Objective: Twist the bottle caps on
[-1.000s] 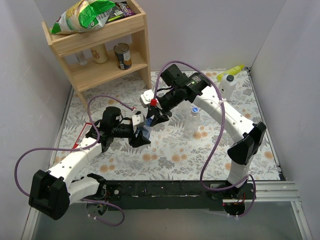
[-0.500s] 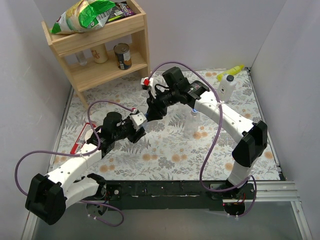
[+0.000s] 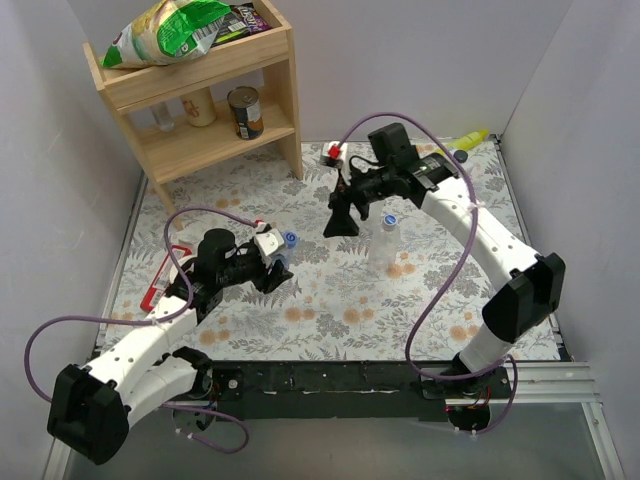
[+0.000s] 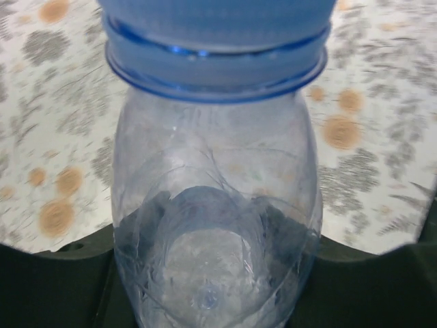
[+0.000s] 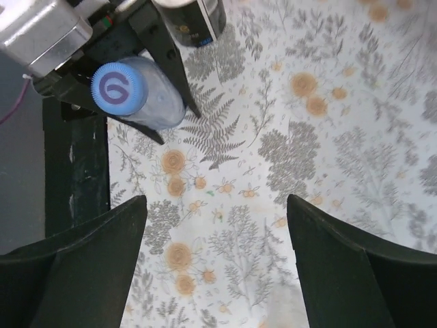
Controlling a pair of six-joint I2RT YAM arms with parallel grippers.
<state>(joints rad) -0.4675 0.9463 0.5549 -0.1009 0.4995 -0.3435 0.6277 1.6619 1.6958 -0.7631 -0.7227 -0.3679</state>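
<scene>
presently, note left gripper [image 3: 278, 265] at centre-left of the top view, clamped on a clear bottle [image 3: 283, 255], with blue cap [image 3: 291, 240] seated on the neck and pointing toward upper right. confirm in the left wrist view: clear bottle [image 4: 215, 225] filling the frame, blue cap [image 4: 215, 27] at the top edge, dark fingers [image 4: 48, 294] at both lower corners beside the bottle wall. see also the right wrist view: same clear bottle [image 5: 160, 109] at upper left, blue cap [image 5: 117, 89] face-on, body held between black fingers [image 5: 167, 48] above the floral table cover [image 5: 287, 171]. locate right gripper [image 3: 340, 222] just right of centre in the top view, raised, well apart from the held bottle, jaws spread wide with nothing between. find second bottle [image 3: 383, 250] upright on the cover, just right of the right gripper, topped by second cap [image 3: 390, 219]. note wooden shelf [image 3: 215, 130] at upper left, carrying tin can [image 3: 245, 112] and snack bag [image 3: 165, 30].
</scene>
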